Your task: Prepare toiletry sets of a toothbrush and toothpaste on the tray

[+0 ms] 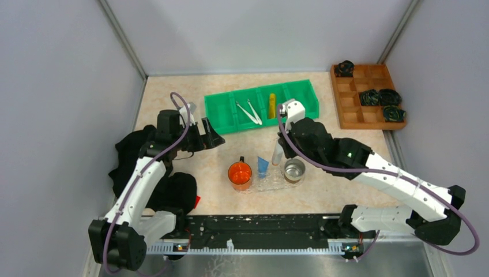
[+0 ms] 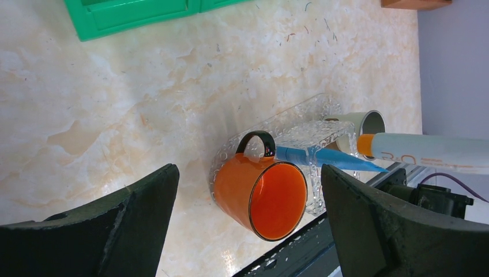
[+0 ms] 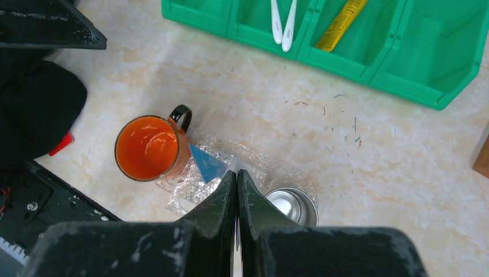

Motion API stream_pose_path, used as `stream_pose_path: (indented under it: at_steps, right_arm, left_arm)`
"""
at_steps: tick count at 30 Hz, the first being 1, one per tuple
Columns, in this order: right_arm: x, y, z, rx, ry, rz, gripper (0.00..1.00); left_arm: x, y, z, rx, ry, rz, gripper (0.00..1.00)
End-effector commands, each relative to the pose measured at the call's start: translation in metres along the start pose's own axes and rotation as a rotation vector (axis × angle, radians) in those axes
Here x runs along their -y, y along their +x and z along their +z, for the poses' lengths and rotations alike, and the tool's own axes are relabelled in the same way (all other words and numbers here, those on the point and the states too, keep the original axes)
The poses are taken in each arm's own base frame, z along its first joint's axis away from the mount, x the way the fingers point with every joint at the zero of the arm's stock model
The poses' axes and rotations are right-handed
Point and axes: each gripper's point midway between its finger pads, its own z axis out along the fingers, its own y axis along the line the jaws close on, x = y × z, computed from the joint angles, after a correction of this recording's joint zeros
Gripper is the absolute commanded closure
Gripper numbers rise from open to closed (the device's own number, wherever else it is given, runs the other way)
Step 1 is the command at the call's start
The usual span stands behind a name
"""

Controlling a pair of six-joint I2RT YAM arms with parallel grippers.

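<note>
Fingers (image 2: 109, 231) of the left gripper (image 1: 212, 134) stand wide apart with nothing between them. They hover over the bare table (image 1: 242, 144), behind and to the left of the tray (image 1: 275, 183) and well apart from it. A black cloth (image 1: 173, 190) lies heaped at the table's edge, farther left of the tray, beside that arm.

The tray is a clear, textured plastic rectangle near the front middle of the table. An orange mug (image 1: 240, 175) sits at its left end, upright, with its dark handle turned toward the back. Just right of the mug, a blue toothpaste (image 1: 263, 166) stands tilted in the middle of the tray, its wide flat end uppermost.

Next along, the right gripper (image 1: 281, 151) hangs over the tray's back edge with its fingers (image 3: 213, 213) pressed together on the thin flat end of a white toothpaste (image 2: 427, 153). That tube's orange cap points down toward the rim of a steel cup (image 1: 294, 169) at the tray's right end. Whether the cap touches the cup cannot be told.

Behind the tray, a green bin (image 1: 222, 112) lies across the table. Two white toothbrushes (image 1: 248, 112) rest in one of its middle compartments, and a yellow toothpaste (image 1: 271, 105) lies in the compartment to their right. Behind the tray and far to its right, a wooden box (image 1: 352, 118) holds several dark bundles (image 1: 380, 97) in its compartments.
</note>
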Motion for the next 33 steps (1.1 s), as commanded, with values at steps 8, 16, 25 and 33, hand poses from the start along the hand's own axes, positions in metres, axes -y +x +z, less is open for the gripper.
stream_pose_path:
  at_steps: [8,16,25,33]
  right_arm:
    - [-0.009,0.008,0.006,0.025,0.006,0.042,1.00]
    - [-0.012,0.018,0.011,0.014,-0.001,0.043,1.00]
    - [-0.017,0.019,0.021,0.009,-0.009,0.032,1.00]
    - [-0.022,0.027,0.028,-0.015,-0.019,0.023,1.00]
  left_arm:
    - [0.006,-0.002,-0.004,0.009,0.019,0.000,0.01]
    - [0.006,-0.001,-0.004,0.007,0.022,-0.004,0.01]
    - [0.006,0.001,-0.005,0.005,0.025,-0.007,0.01]
    - [0.005,0.002,-0.004,0.004,0.024,-0.005,0.01]
